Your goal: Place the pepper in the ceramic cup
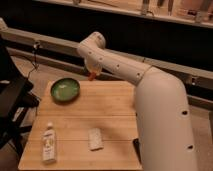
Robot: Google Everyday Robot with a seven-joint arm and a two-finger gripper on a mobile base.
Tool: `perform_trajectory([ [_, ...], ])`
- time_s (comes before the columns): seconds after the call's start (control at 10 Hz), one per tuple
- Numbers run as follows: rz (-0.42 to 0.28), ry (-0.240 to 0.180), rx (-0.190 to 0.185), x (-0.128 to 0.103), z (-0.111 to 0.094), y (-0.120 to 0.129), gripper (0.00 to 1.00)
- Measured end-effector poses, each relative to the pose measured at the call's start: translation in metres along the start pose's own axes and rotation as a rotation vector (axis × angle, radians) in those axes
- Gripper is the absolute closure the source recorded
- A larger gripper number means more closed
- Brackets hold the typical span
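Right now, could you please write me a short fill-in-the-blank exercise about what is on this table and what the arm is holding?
1. The gripper, above the far edge of the table, holds a small orange-red ____.
2. The bowl on the table is ____ in colour.
3. Of the white block and the bottle, the one closer to the table's left edge in the picture is the ____.
Missing words: pepper; green; bottle.

Lab or workshop: wooden table [115, 106], rails [50, 40] behind; gripper [93, 72] over table's far edge.
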Motion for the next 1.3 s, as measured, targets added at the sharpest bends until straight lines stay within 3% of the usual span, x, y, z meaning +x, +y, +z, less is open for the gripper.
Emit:
perform_trajectory([
  [0.6, 0.071, 0.041, 0.034, 0.014, -0.031, 0.030, 1.00],
  [0.9, 0.109, 0.056, 0.041, 0.022, -0.034, 0.045, 1.00],
  [1.3, 0.151, 0.082, 0.044, 0.037, -0.034, 0.082, 1.00],
])
